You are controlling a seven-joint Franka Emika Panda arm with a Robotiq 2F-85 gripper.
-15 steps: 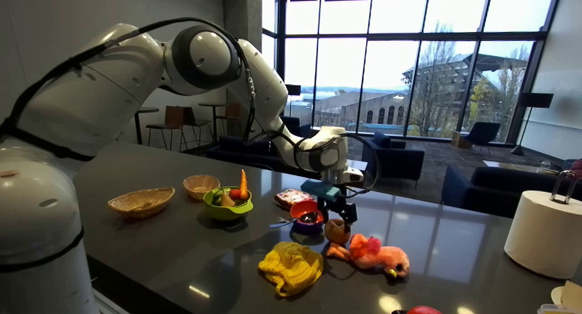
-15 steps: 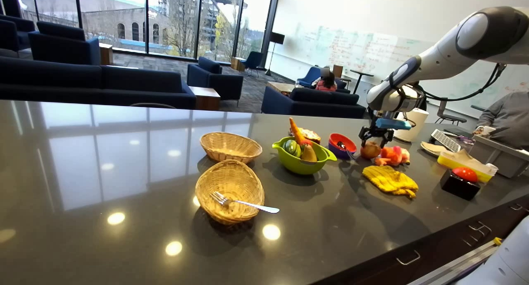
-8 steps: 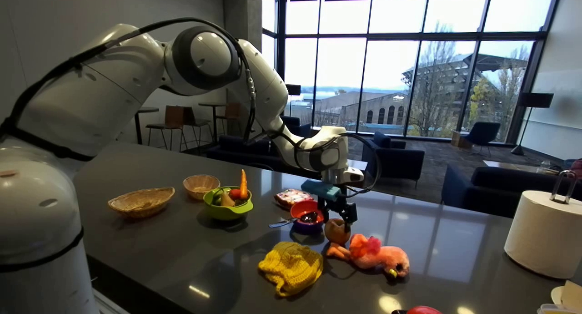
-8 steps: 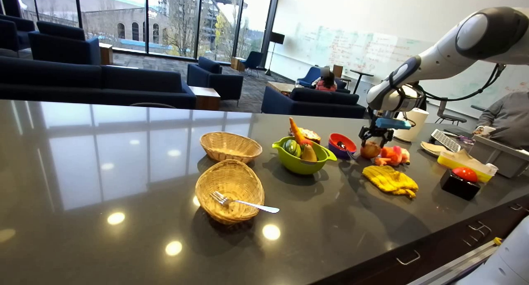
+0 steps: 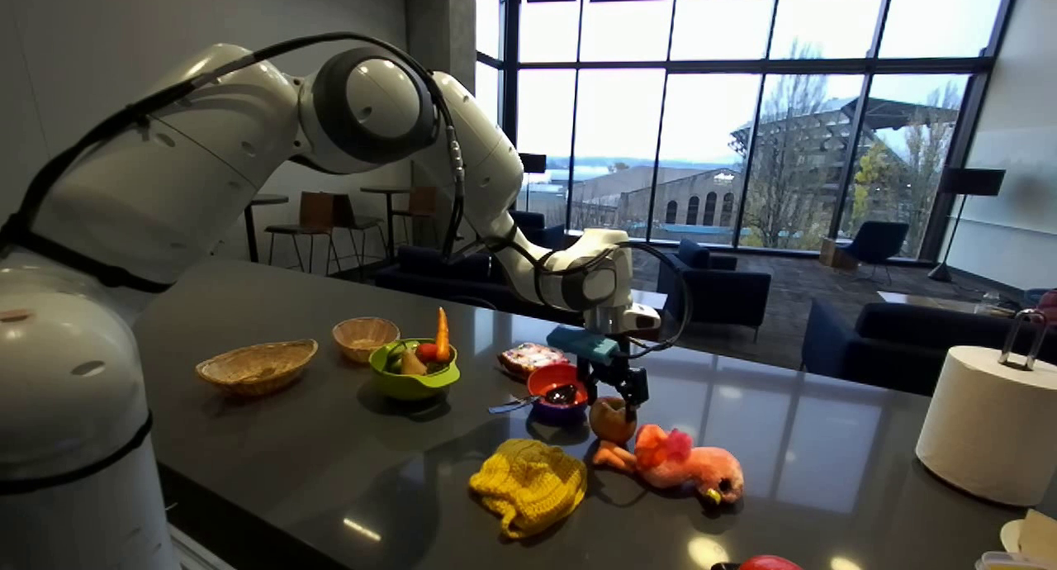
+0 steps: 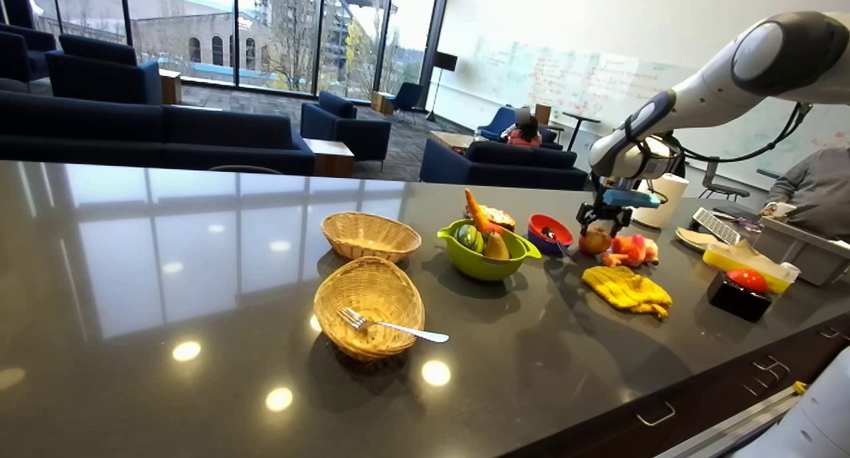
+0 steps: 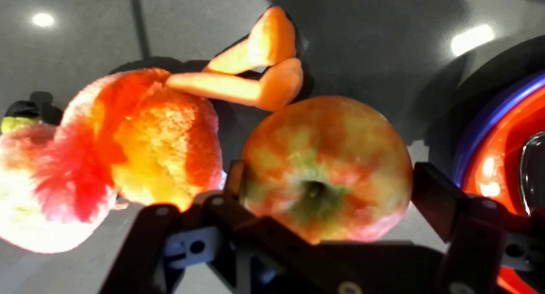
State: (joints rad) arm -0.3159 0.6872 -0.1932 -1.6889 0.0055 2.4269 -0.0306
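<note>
smooth skin is seen on the round red-yellow apple point(image 7: 328, 162), fuzzy pile on the pink plush bird point(image 7: 157, 136), coarse knit on the crumpled yellow cloth point(image 5: 530, 486).

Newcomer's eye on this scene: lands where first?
Likely the white jointed robot arm, reaching over the glossy dark grey counter in both exterior views. At its end, the wrist view shows a black two-fingered gripper astride a round red-and-yellow apple; whether it grips is unclear. Right beside the apple lies a fluffy pink-and-orange plush bird; further along the counter, a lime-green bowl has an orange carrot sticking up.
</note>
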